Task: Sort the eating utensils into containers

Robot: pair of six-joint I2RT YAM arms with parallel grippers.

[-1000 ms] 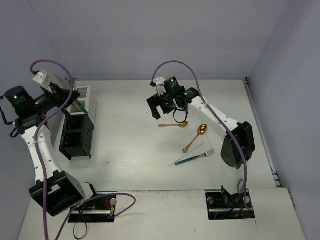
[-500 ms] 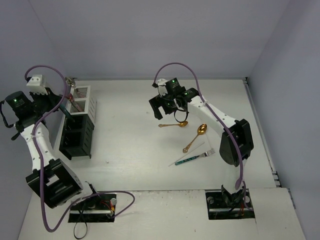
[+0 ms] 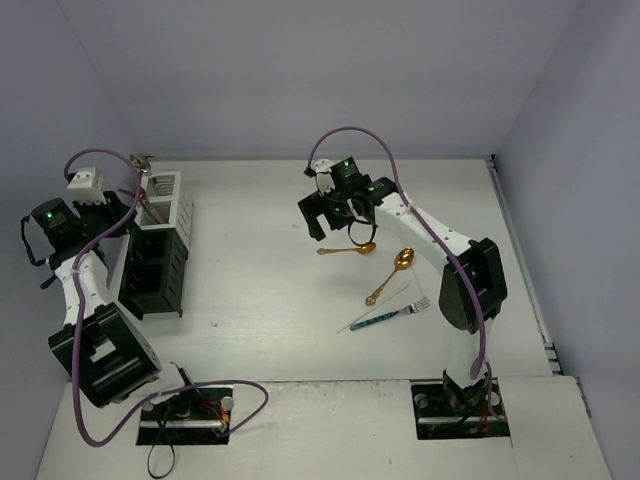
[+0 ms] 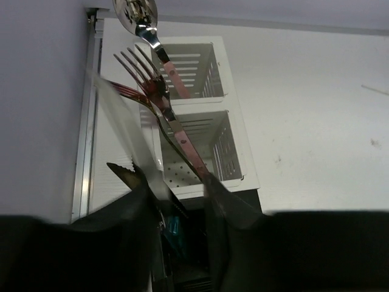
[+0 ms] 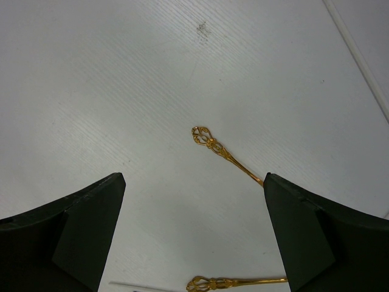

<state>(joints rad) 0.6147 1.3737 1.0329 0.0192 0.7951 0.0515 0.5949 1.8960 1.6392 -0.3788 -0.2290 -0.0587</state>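
My left gripper [image 3: 122, 208] hangs just left of the white slatted caddy [image 3: 176, 205], jaws apart [image 4: 167, 182]. In the left wrist view a pink-handled fork [image 4: 159, 100] and a pink-handled spoon [image 4: 159, 50] lean up over the white caddy [image 4: 206, 67]. The fork's handle runs down behind my right finger. A blurred silver blade [image 4: 118, 131] rises beside my left finger. My right gripper [image 3: 338, 222] is wide open [image 5: 193, 177] above a gold spoon [image 3: 348, 250], whose handle [image 5: 216, 146] lies between the fingers. A second gold spoon [image 3: 392, 272], a teal-handled fork [image 3: 390, 315] and a thin stick [image 3: 382, 305] lie nearby.
Black caddy bins [image 3: 150, 275] stand in a row in front of the white one, and something teal [image 4: 172, 226] shows inside the nearest. The left wall is close behind my left arm. A purple cable [image 3: 100, 235] loops over that arm.
My left arm has drawn back to the left, away from the caddy, and the pink-handled pieces now stand out above it. My right gripper has barely moved.
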